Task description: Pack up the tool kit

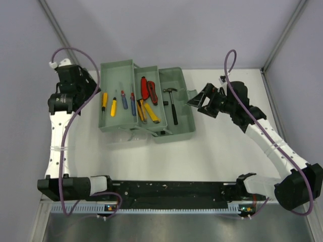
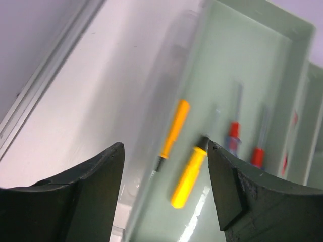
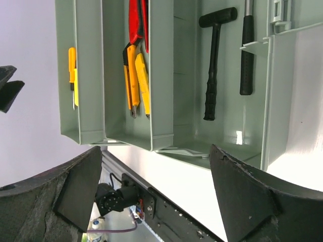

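- toolbox [image 1: 174,135] stands open on the white bench [image 1: 227,151], left of centre, with its trays fanned out to the left.
- left tray [image 1: 118,75] holds two yellow-handled screwdrivers [image 1: 104,101] [image 1: 114,107] side by side, then two thinner screwdrivers [image 1: 124,103] [image 1: 133,101] with red and blue on the handles, to their right.
- middle tray [image 1: 151,73]: red tools [image 1: 148,89] at the far end, yellow-handled tools [image 1: 150,113] at the near end.
- base compartment [image 1: 184,116]: a black hammer [image 3: 211,75] lies flat; beside it lies a second tool with a metal shaft and black grip [image 3: 246,60], its head cut off by the frame.
- left arm [image 1: 55,131] reaches up the left side of the bench; the left jaws stand apart, clamped on nothing, hanging over the left wall of the left tray. in the left wrist view the yellow handles [image 2: 175,128] [image 2: 189,176] show between the fingers [image 2: 96,191], blurred.
- right arm [image 1: 272,146] comes in from the right; the right jaws stand wide apart, holding nothing, just right of the toolbox and pointing at it.
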You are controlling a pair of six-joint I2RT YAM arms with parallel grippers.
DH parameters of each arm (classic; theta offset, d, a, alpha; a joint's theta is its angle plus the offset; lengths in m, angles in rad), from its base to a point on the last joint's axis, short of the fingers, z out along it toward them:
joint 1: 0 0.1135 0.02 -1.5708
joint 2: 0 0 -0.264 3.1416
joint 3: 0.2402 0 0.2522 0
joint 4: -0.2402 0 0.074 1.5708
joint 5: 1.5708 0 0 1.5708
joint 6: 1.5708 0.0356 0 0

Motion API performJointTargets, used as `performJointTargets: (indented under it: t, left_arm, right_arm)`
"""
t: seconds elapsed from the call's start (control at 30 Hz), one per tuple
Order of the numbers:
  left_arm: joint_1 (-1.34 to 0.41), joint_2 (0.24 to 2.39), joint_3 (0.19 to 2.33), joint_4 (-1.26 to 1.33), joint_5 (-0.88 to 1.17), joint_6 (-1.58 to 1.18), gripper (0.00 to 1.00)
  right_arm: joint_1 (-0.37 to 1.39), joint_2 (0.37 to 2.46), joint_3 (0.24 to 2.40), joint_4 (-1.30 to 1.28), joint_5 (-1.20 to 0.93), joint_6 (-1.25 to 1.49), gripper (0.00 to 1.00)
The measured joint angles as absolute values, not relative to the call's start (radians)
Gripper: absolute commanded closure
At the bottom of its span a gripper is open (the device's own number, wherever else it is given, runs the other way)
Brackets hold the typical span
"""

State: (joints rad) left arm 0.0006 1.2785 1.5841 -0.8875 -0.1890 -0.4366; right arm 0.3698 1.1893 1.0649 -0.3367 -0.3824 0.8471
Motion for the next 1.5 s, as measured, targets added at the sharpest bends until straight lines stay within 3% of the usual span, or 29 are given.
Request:
performJointTargets:
  t: [0.27,0.63,0.8,1.1,1.33,1.5]
  left_arm:
    - [0.265,1.291,1.314,-0.761,-0.087,-0.596,0.31]
    - [0.331,1.428,1.094,-0.514,0.208,-0.617,0.42]
    - [0.343,1.493,1.089,-0.423,0.319,-0.547,0.54]
    - [0.342,1.599,1.1,-0.386,0.375,-0.437,0.53]
    - [0.339,1.614,1.118,-0.36,0.385,-0.396,0.76]
    - [0.312,1.628,1.151,-0.387,0.365,-0.366,0.76]
  right_arm:
    - [0.37,1.226,1.065,-0.346,-0.387,0.829,0.17]
    - [0.362,1.242,1.065,-0.352,-0.395,0.812,0.17]
    - [0.352,1.262,1.061,-0.352,-0.406,0.803,0.17]
    - [0.329,1.293,1.034,-0.363,-0.419,0.782,0.19]
    - [0.31,1.298,0.974,-0.363,-0.389,0.778,0.19]
    - [0.297,1.316,0.933,-0.362,-0.352,0.781,0.2]
